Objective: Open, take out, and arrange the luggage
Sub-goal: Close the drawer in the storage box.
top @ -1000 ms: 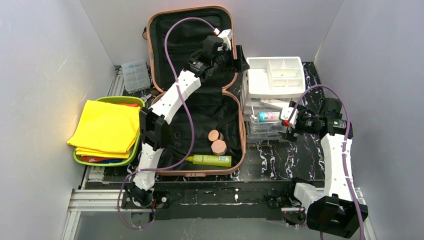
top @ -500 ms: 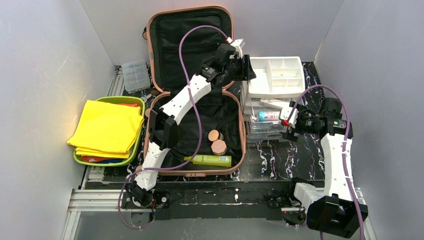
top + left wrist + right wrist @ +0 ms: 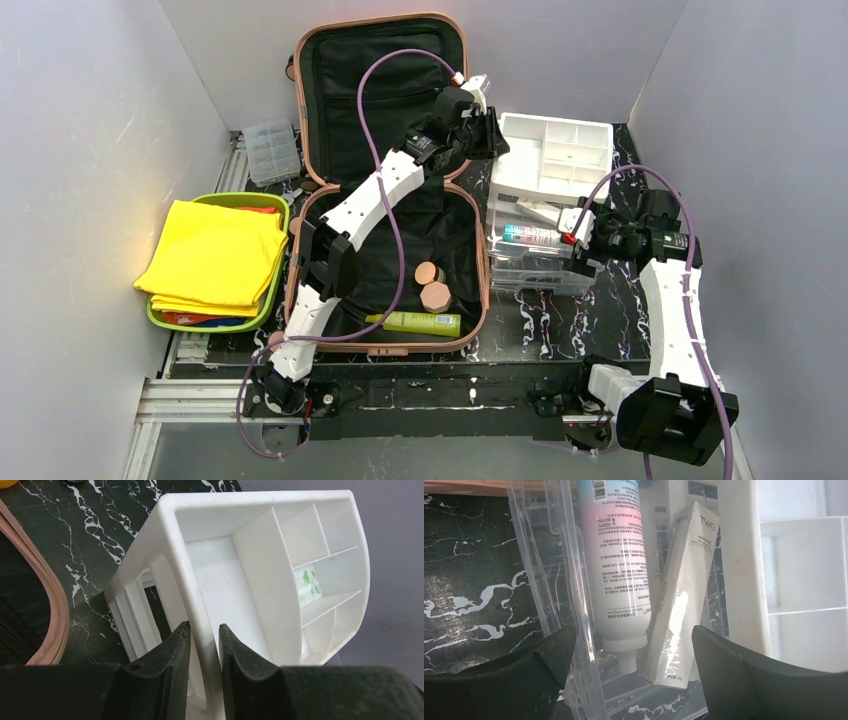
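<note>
Left end effector (image 3: 202, 632), stretched over the big pink luggage (image 3: 340, 90) that lies wide open in the middle of the counter (image 3: 560, 320), is pinching the side wall of the white organizer (image 3: 220, 580) just to the right of the luggage. The right end effector (image 3: 631, 635) is spread wide around the end of a clear drawer (image 3: 574, 605). A bottle (image 3: 616, 565) and a box (image 3: 684, 590) lie side by side in that drawer.

White organizer (image 3: 555, 155) crowds luggage (image 3: 345, 90) right flank; bare table (image 3: 560, 320) strip before drawers (image 3: 535, 265) passable.
</note>
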Available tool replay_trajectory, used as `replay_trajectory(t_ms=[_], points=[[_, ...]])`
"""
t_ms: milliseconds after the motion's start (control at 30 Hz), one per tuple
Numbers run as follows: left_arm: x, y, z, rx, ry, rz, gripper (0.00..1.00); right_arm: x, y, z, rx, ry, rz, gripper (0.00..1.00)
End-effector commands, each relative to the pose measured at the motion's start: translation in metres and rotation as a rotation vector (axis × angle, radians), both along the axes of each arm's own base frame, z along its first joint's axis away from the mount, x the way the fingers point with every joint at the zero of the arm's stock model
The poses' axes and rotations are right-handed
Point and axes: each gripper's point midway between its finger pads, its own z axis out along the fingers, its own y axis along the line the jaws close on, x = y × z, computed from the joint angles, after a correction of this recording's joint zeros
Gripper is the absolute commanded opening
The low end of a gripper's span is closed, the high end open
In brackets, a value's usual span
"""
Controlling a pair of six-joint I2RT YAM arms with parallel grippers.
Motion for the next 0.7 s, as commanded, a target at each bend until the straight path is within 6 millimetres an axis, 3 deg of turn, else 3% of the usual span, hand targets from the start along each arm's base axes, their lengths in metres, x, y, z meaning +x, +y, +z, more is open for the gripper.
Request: replay_trajectory(t_ms=[0, 333, 500, 667], points=[[-0.013, 0.003, 0.002, 0.02, 0.013, -0.043, 0.22, 0.019, 0.001, 0.024, 0.005, -0.094, -0.015, 0.93], [-0.03, -0.009, -0.018, 0.056, 0.054, -0.069, 0.27, 0.06, -0.028, 0.047, 0.046, -0.164, -0.274, 0.92], [-0.033, -0.009, -0.034, 0.078, 0.086, -0.065, 0.27, 0.061, -0.023, 0.048, 0.093, -0.149, -0.287, 0.93], [-0.038, -0.009, -0.049, 0.099, 0.125, -0.054, 0.26, 0.077, -0.027, 0.053, 0.133, -0.185, -0.393, 0.92]])
